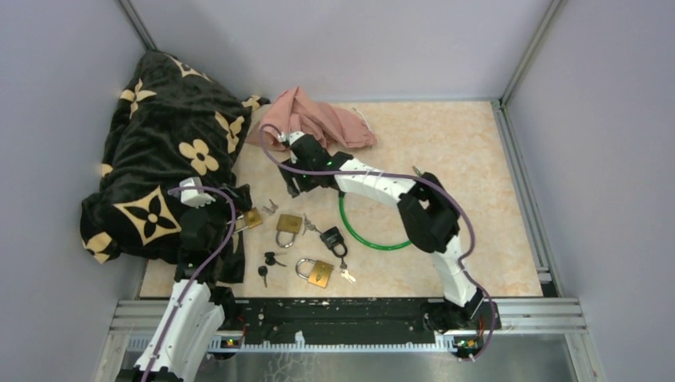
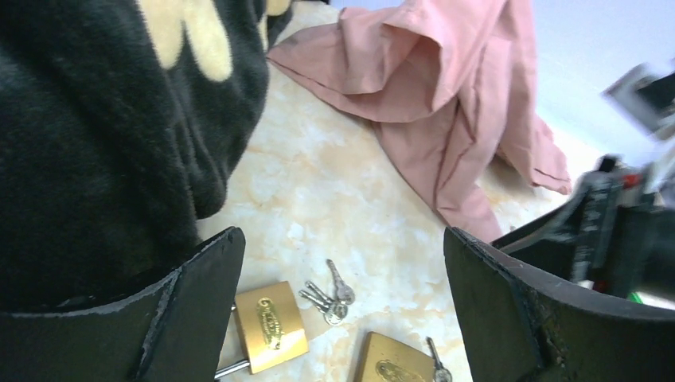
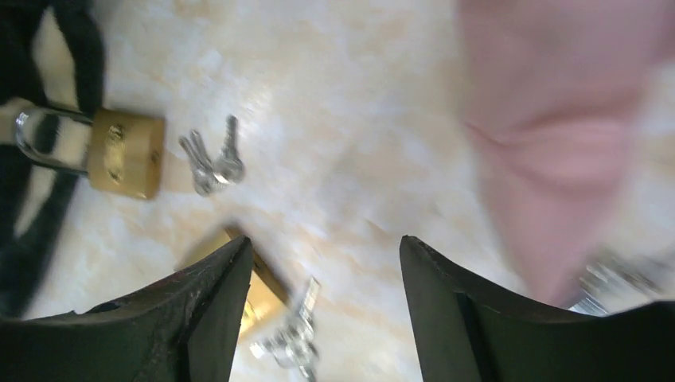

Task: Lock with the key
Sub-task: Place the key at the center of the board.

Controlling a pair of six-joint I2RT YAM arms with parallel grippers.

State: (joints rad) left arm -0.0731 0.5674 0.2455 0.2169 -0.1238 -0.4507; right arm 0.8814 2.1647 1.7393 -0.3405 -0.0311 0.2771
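Beside the dark blanket point(image 1: 159, 135), left gripper point(image 2: 342, 239) and right gripper point(image 3: 325, 240) both stood released, holding nothing. One padlock point(image 1: 289, 225), a key point(image 1: 309, 226) against it, lay near the right gripper. A second padlock point(image 2: 271, 326) and loose keys point(image 2: 330, 294) lay close by. Risk: crowding could cause a mistaken pick or a knocked key.

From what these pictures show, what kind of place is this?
Probably a robot test cell, not a home: plain grey walls in a metal frame, two arms bolted to a rail, and practice padlocks and keys scattered on the table.
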